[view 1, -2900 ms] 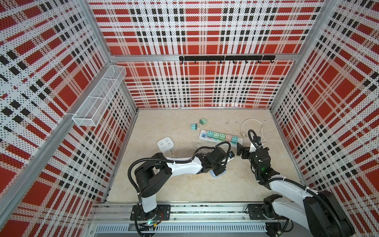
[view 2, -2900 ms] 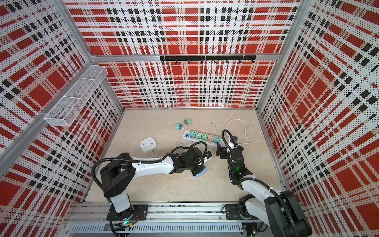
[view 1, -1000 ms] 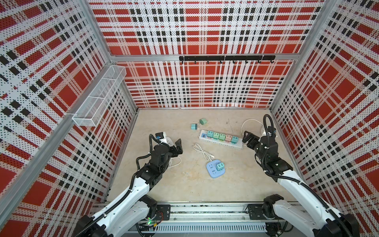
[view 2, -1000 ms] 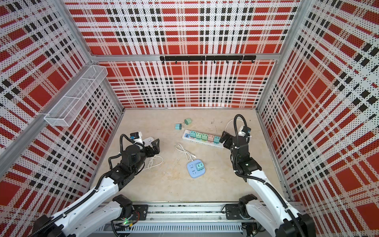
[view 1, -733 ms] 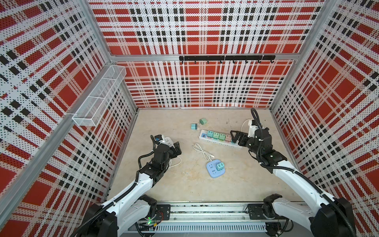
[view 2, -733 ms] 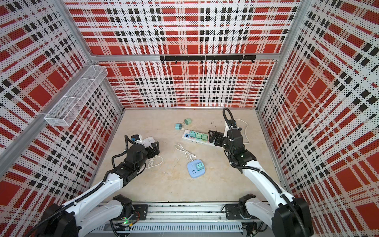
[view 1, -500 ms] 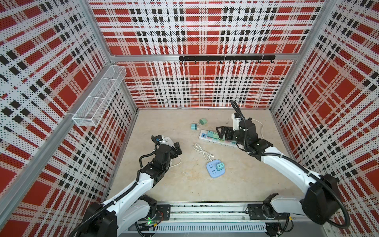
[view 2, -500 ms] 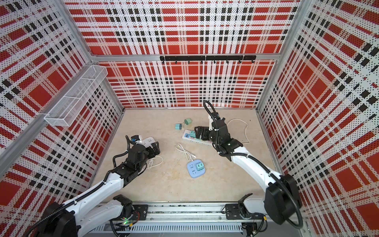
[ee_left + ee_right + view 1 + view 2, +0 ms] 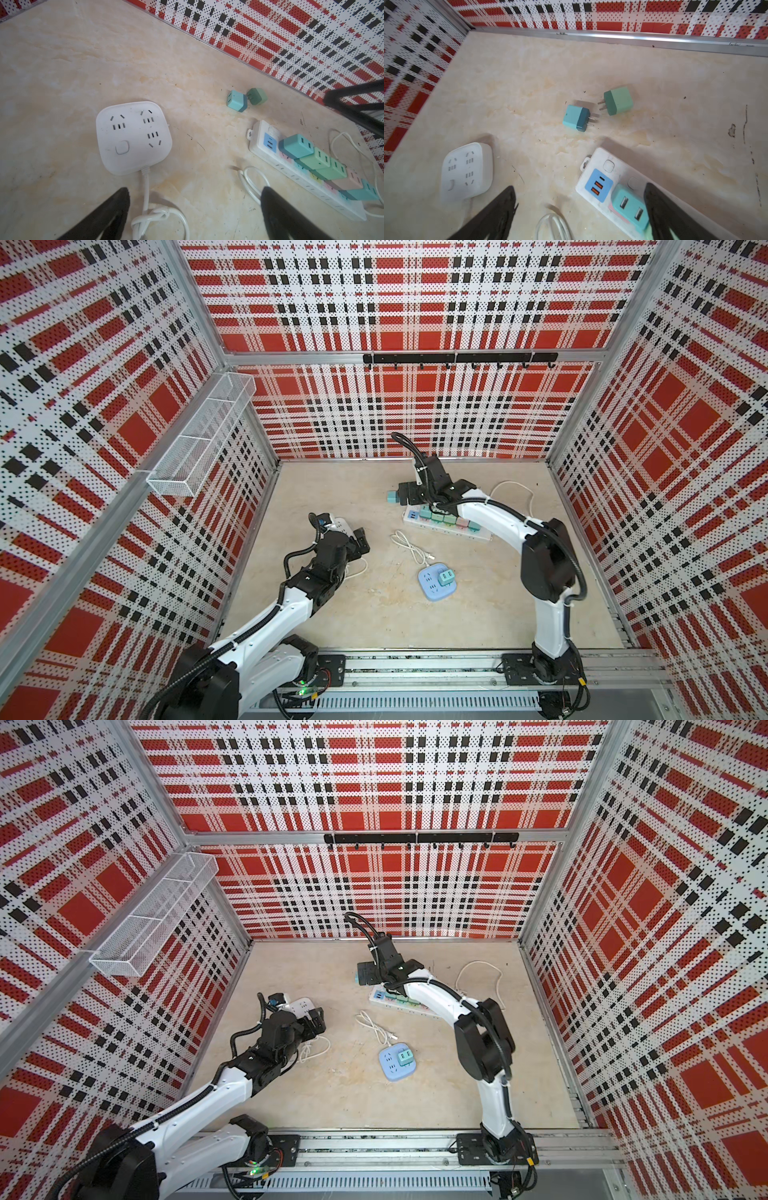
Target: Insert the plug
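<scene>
Two loose plugs lie on the floor near the back wall: a teal-blue one (image 9: pixel 576 118) and a green one (image 9: pixel 618 100), prongs facing each other. My right gripper (image 9: pixel 579 192) hangs open just short of them, over the end of the white power strip (image 9: pixel 595 159), with nothing between its fingers. In both top views it hovers at the teal-blue plug (image 9: pixel 391 497). My left gripper (image 9: pixel 196 193) stands open and empty over the cable of the white square socket (image 9: pixel 134 137).
The power strip (image 9: pixel 482 536) carries several plugged-in cubes. A blue square socket (image 9: pixel 432 592) with a green plug (image 9: pixel 446 576) in it lies mid-floor, a coiled white cable (image 9: pixel 409 547) beside it. A wire basket (image 9: pixel 199 448) hangs on the left wall.
My right arm has swung from the right side across the power strip to the loose plugs at the back. The left arm has swung from the blue square socket back left to the white one.
</scene>
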Controlling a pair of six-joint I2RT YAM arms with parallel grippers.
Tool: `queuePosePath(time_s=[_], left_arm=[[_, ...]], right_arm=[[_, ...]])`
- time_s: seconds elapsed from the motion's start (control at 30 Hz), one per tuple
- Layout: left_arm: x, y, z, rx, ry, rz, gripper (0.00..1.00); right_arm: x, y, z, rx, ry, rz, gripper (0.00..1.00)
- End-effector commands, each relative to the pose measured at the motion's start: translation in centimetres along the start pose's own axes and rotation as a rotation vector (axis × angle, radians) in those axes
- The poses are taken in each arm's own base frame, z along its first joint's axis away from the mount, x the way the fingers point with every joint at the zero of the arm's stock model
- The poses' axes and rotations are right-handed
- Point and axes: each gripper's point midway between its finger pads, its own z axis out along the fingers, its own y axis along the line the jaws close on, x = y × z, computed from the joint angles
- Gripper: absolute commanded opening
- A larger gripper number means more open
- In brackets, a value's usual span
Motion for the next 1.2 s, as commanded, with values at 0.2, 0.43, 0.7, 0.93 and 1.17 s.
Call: queuePosePath(time_s=[0.2,0.43,0.7,0.93,1.17], left_arm=[[-1.4,-0.6,-0.7,0.012,-0.027,0.023,0.99],[-1.4,-0.7,-1.0,0.025,-0.028,0.040,0.99],[-1.7,-1.0,-1.5,0.047,-0.037,0.043,0.99],[-2.0,-1.5,-1.0,0.050,-0.040,0.096,0.99],[-4.8,-7.7,3.0,0.199,0.036,0.195,0.99]], right_arm=[[-1.3,2.1,6.5,-0.035,0.049,-0.114,0.84],[-1.5,4.4,9.8,-0.145,0.013,-0.206,0.88],[-0.4,4.8,11.3,-0.178,0.013,-0.247,0.88],[-2.1,5.1,7.6,-0.200,0.018,-0.237,0.82],[-5.5,3.2,1.1,-0.202,-0.087,-0.197,0.79]])
